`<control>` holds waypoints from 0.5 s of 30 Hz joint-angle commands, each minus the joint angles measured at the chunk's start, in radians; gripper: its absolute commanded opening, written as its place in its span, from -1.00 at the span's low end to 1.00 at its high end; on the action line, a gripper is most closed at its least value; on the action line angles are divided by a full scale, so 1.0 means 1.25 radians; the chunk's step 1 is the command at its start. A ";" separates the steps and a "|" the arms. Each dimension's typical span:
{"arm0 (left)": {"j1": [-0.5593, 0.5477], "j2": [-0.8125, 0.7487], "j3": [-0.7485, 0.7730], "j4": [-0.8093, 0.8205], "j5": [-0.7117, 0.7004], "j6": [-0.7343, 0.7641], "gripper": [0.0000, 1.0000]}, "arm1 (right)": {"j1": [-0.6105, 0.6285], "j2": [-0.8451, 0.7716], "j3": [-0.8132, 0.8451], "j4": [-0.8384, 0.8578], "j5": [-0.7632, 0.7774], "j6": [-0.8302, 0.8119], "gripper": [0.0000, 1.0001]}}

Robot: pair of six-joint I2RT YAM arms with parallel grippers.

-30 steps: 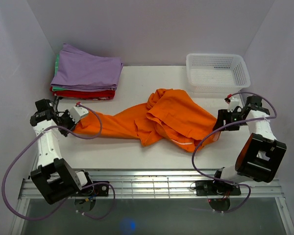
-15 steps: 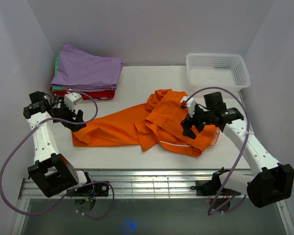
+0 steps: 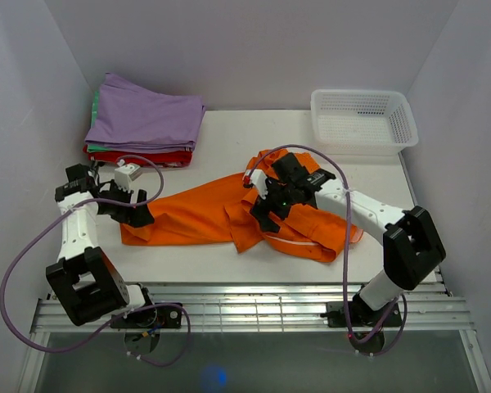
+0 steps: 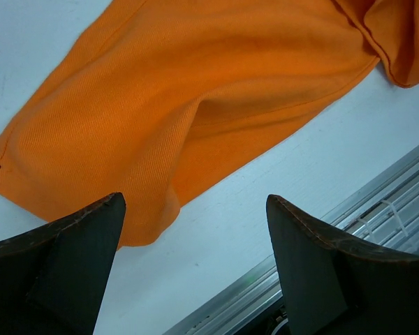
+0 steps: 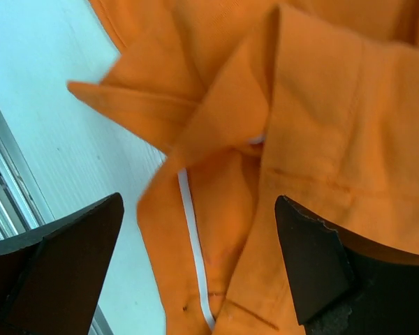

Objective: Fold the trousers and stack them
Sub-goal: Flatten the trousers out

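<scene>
Swung inward, my right end effector [image 3: 263, 214] hovers spread over the bunched trousers [image 3: 188, 217]; left end effector [image 3: 137, 214] spread too. Limp cloth: pinch waistband edge.

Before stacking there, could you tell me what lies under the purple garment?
Edges of a green garment and a red garment show under the purple garment; the rest is covered.
</scene>
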 commanded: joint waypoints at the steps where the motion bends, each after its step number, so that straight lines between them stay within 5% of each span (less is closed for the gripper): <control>1: -0.002 -0.018 -0.022 0.055 -0.043 -0.052 0.86 | 0.058 0.062 0.042 0.036 -0.006 0.052 0.93; 7: -0.014 -0.013 -0.076 0.102 -0.111 -0.056 0.89 | 0.089 0.151 0.045 0.085 0.143 0.078 1.00; 8: -0.020 -0.011 -0.084 0.121 -0.124 -0.054 0.89 | 0.087 0.167 0.047 0.090 0.154 0.078 0.88; 9: -0.037 -0.010 -0.093 0.131 -0.138 -0.056 0.89 | 0.087 0.169 0.047 0.098 0.165 0.076 0.73; 12: -0.075 0.000 -0.139 0.184 -0.192 -0.046 0.89 | 0.081 0.141 0.060 0.123 0.196 0.056 -0.22; 15: -0.107 0.017 -0.184 0.232 -0.236 -0.015 0.82 | 0.039 0.082 0.087 0.118 0.152 0.026 -0.84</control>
